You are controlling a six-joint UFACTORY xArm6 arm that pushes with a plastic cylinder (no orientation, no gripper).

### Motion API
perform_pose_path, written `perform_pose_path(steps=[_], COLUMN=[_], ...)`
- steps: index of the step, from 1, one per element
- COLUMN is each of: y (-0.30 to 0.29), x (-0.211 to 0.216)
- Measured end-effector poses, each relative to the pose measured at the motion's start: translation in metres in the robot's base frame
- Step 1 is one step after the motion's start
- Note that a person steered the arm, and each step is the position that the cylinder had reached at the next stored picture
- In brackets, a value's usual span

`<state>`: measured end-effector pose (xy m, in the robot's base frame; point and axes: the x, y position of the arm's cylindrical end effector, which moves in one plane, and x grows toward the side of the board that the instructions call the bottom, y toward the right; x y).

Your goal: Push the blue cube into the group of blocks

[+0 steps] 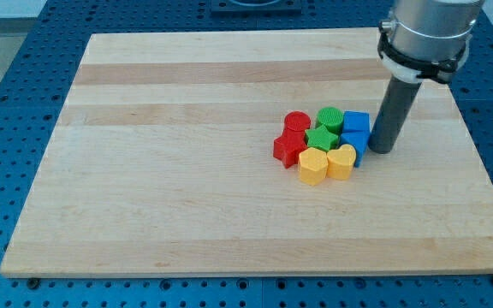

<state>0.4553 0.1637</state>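
Note:
The blue cube point(356, 122) sits at the right end of a tight group of blocks near the middle right of the wooden board point(187, 171). A second blue block point(354, 143) lies just below it. My tip point(380, 151) stands just to the right of the two blue blocks, close to or touching the lower one. The group also holds a red cylinder point(296, 122), a red star point(288, 148), a green cylinder point(329, 118), a green star point(319, 139), a yellow hexagon point(312, 165) and a yellow heart point(341, 160).
The board lies on a blue perforated table point(7, 68). The arm's grey body point(424, 34) hangs over the board's upper right corner.

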Motion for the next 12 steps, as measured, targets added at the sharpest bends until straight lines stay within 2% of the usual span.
perform_pose_path(steps=[3, 5, 6, 7, 9, 12], y=[-0.015, 0.061, 0.091, 0.084, 0.026, 0.016], x=[-0.002, -0.007, -0.034, -0.053, -0.047, -0.047])
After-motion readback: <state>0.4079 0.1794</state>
